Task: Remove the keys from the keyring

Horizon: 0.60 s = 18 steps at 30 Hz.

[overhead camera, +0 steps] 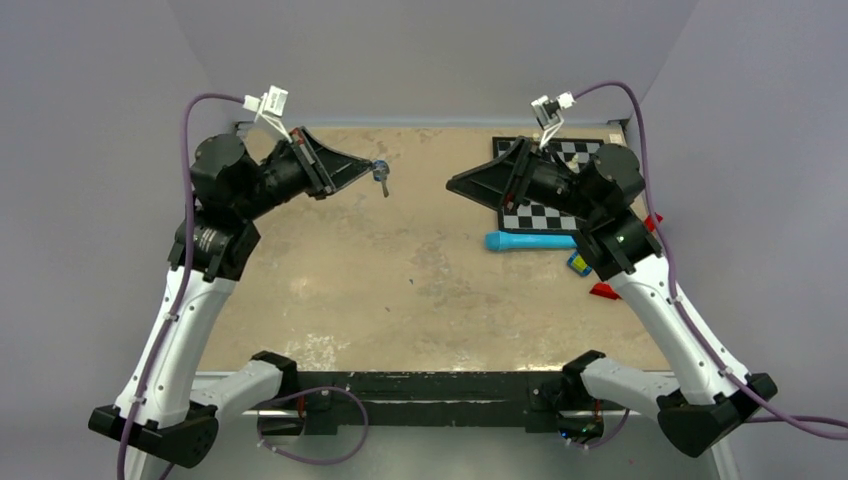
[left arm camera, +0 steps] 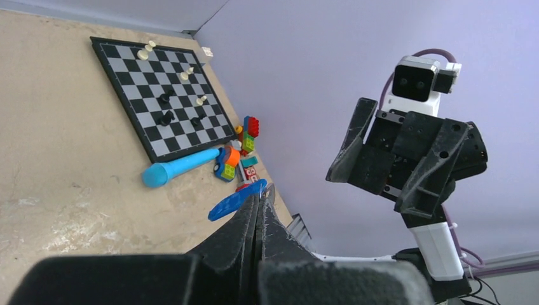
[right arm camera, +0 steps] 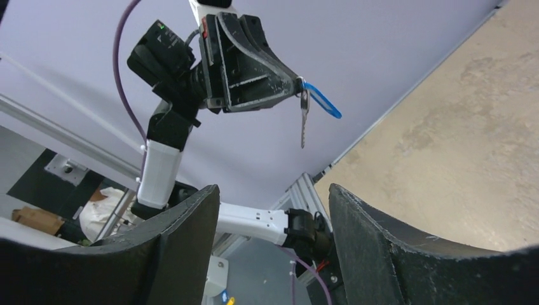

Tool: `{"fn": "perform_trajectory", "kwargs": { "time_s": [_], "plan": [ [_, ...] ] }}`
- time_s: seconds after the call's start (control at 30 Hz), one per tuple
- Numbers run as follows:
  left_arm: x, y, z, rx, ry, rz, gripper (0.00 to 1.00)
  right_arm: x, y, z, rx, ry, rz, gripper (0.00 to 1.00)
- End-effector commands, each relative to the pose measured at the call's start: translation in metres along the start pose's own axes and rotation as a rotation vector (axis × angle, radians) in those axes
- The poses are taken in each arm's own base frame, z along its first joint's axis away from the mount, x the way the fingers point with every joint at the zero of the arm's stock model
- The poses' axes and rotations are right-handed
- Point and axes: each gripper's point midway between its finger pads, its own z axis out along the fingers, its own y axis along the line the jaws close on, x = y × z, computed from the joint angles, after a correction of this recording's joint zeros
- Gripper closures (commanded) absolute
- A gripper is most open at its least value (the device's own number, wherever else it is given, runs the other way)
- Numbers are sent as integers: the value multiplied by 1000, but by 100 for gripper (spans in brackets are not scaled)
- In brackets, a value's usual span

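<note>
While the left jaws stand clenched on one end of the blue oval [right arm camera: 321, 100], held up off the table [overhead camera: 400, 300], a thin grey key [right arm camera: 304, 124] hangs straight down just below their tips, joined to the oval at its top; whether another key hides behind it I cannot tell. The right jaws are released and spread wide, holding nothing. They face the left jaws across open air and are well apart from the key. The step in hand looks like presenting the key for the other arm, with removal not yet begun. The next move probably calls for the right jaws to close the gap, line up on the dangling blade below the left tips, pinch its flat faces and work it off the oval while the left grip holds firm.
</note>
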Motion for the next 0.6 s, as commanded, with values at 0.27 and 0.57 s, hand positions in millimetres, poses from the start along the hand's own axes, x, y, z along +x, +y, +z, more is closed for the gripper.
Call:
{"fn": "perform_trajectory", "kwargs": {
  "time_s": [0.27, 0.57],
  "plan": [
    [-10, -34, -26, 106, -117, -130, 100, -21, 42, 45, -117, -53, -42, 42],
    [-5, -25, -39, 69, -172, -179, 100, -13, 32, 47, -50, -26, -15, 44]
  ]
}}
